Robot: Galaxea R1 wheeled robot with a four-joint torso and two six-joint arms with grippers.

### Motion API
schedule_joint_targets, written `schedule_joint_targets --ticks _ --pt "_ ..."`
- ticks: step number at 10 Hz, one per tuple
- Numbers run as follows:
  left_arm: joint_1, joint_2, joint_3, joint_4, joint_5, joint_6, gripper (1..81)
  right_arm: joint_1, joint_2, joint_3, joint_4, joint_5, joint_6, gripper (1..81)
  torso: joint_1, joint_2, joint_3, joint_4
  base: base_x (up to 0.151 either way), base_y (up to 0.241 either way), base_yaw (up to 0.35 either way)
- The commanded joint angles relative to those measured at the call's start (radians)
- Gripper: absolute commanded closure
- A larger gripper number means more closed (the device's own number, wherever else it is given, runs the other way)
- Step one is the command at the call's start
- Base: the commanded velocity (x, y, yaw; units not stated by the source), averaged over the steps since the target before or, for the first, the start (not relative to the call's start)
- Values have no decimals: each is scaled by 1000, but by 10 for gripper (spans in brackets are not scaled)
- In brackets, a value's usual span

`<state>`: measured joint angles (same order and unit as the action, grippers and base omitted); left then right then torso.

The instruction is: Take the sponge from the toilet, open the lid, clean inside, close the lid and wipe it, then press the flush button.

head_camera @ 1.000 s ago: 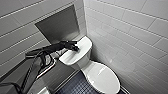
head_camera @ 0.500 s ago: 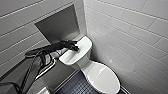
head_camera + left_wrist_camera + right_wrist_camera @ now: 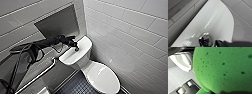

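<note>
Green sponge (image 3: 224,68) masks the right gripper's jaws; left gripper (image 3: 75,48) at flush button (image 3: 206,39), jaws unreadable.

Left arm (image 3: 42,45) — matte black throughout, slim jointed links with bulkier housings at the joints. Loose black cables (image 3: 33,53) loop beneath it. Left gripper (image 3: 75,48) — same black, compact, detail too blurred to resolve.
</note>
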<state>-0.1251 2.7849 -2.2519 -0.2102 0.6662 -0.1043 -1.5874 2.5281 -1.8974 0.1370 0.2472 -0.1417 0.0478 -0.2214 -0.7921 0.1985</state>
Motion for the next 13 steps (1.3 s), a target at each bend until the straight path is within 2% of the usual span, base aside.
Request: schedule_joint_targets --ticks 1,3,6,7,8,10,12,13 --pt "-259 -194 223 -26 38 35 811 -35 -10 31 -2 -89 -1 811 0 0 0 0 0 0 0" --pt "-164 -320 493 -72 82 37 811 -29 -9 29 -2 -89 -1 811 0 0 0 0 0 0 0" --pt "12 -582 861 -58 70 38 811 -20 -9 22 1 -89 -1 811 0 0 0 0 0 0 0" --pt "90 -665 947 -45 66 41 811 -12 -3 8 6 -89 -1 811 0 0 0 0 0 0 0" --pt "191 -748 1041 -22 35 43 811 -6 3 -6 9 -89 -1 811 0 0 0 0 0 0 0" --pt "492 -888 1190 89 -126 45 811 -7 25 -38 7 -89 -1 811 0 0 0 0 0 0 0" --pt "816 -894 1201 236 -282 46 811 -13 56 -92 1 -89 -1 811 0 0 84 0 0 0 0" --pt "942 -852 1175 300 -337 46 811 -16 78 -130 2 -89 -1 811 0 0 105 0 0 0 0"
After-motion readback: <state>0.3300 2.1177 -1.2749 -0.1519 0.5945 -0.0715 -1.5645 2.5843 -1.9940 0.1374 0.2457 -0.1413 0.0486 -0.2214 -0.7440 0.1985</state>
